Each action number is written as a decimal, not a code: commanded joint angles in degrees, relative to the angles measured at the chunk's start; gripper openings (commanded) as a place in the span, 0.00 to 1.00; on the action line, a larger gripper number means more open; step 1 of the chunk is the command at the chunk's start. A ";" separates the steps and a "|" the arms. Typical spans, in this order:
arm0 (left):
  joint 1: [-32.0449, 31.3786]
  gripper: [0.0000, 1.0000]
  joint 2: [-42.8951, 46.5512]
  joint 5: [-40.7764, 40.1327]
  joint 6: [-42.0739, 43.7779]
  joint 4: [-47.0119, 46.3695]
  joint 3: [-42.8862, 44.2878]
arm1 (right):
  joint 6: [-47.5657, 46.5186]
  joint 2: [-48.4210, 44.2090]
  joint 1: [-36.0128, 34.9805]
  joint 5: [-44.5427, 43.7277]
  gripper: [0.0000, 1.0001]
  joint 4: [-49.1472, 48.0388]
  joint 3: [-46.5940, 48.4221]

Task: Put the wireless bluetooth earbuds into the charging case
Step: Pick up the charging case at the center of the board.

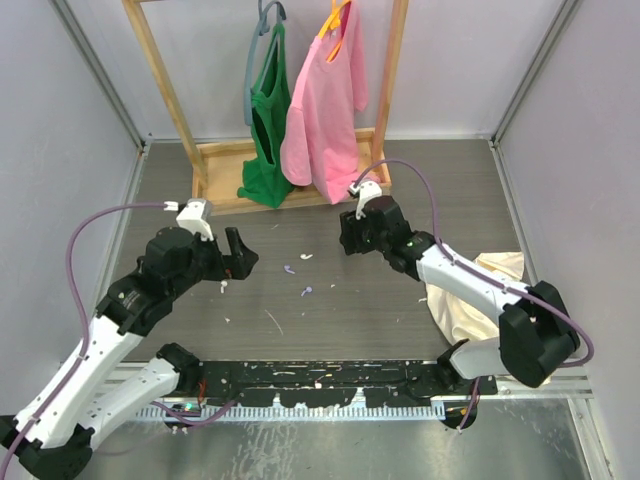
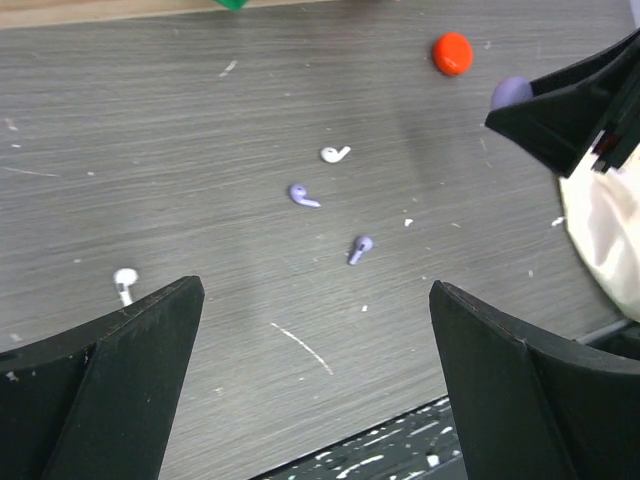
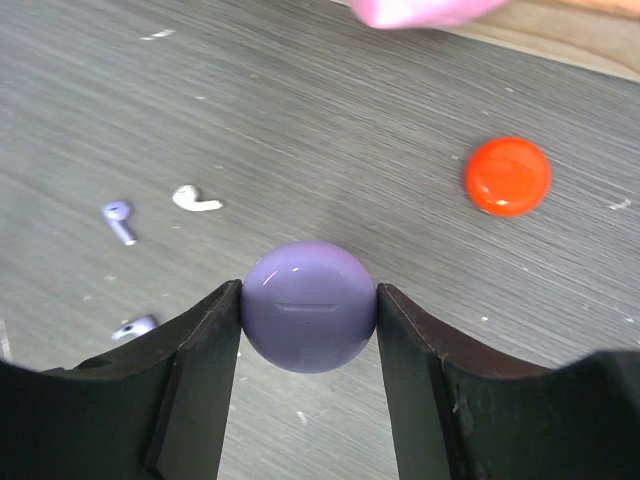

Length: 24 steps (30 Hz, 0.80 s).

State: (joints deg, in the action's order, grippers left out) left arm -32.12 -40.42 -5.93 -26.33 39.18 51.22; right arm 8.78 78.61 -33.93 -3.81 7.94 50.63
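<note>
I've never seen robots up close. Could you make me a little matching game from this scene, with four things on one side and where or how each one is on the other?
Things:
1. lavender charging case
2. lavender earbuds
3. left arm's fingers
4. pink shirt

Places or states:
A. hanging on the wooden rack
B. spread wide with nothing between them
C. gripped between the right arm's fingers
D. lying loose on the table

Pairs: 1-C, 2-D, 3-B, 4-A
</note>
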 commanded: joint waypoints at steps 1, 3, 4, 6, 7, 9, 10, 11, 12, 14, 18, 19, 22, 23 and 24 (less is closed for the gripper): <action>0.21 0.98 -2.17 5.81 -4.81 -7.29 1.21 | 0.01 -5.74 -4.19 -0.32 0.52 -8.56 -2.26; 0.22 0.98 -3.41 7.63 -6.39 -8.35 1.06 | -0.79 -7.32 -6.57 -0.12 0.52 -11.05 -3.80; 0.22 0.98 -4.09 8.48 -7.14 -8.72 1.15 | -1.42 -7.93 -7.82 0.06 0.53 -12.29 -4.46; 0.21 0.98 -5.23 10.30 -8.73 -9.45 1.24 | -2.69 -8.99 -10.34 -0.07 0.53 -14.54 -5.76; 0.21 0.98 -5.81 11.62 -9.42 -9.85 1.24 | -3.24 -9.38 -11.45 -0.20 0.53 -15.73 -6.45; 0.21 0.98 -6.92 13.36 -10.71 -10.67 1.17 | -4.29 -10.07 -13.54 -0.23 0.53 -18.33 -7.86; 0.21 0.98 -7.46 13.99 -11.14 -11.10 1.04 | -5.02 -10.37 -14.32 -0.15 0.53 -19.64 -8.55; 0.21 0.98 -7.94 14.59 -11.67 -11.51 0.96 | -5.71 -10.54 -15.22 -0.14 0.53 -20.92 -9.13; 0.21 0.98 -8.54 15.16 -12.17 -11.96 0.83 | -6.33 -10.73 -16.06 -0.06 0.53 -22.14 -9.58; 0.21 0.98 -9.60 16.45 -13.25 -12.82 0.71 | -7.46 -10.83 -17.51 0.27 0.53 -23.98 -10.22; 0.21 1.00 -11.35 19.44 -15.58 -15.50 0.03 | -9.75 -10.56 -20.47 0.54 0.53 -26.86 -10.59; 0.21 0.99 -11.79 20.21 -16.30 -16.32 -0.24 | -10.37 -10.50 -21.15 0.37 0.53 -27.58 -10.68; 0.21 0.95 -13.09 23.24 -18.35 -19.03 -1.12 | -11.31 -10.34 -22.35 0.23 0.53 -29.73 -11.26; 0.21 0.94 -13.44 24.37 -19.11 -20.29 -1.50 | -11.53 -10.40 -22.58 0.48 0.54 -30.67 -11.44; 0.21 0.92 -13.76 25.33 -19.61 -21.32 -1.99 | -11.77 -10.39 -22.79 0.78 0.54 -31.36 -11.69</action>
State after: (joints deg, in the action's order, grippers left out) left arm -32.12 -53.32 13.61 -42.59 25.74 50.24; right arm -0.43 69.73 -55.68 -3.51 -15.27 39.22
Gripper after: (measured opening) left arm 0.942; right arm 0.584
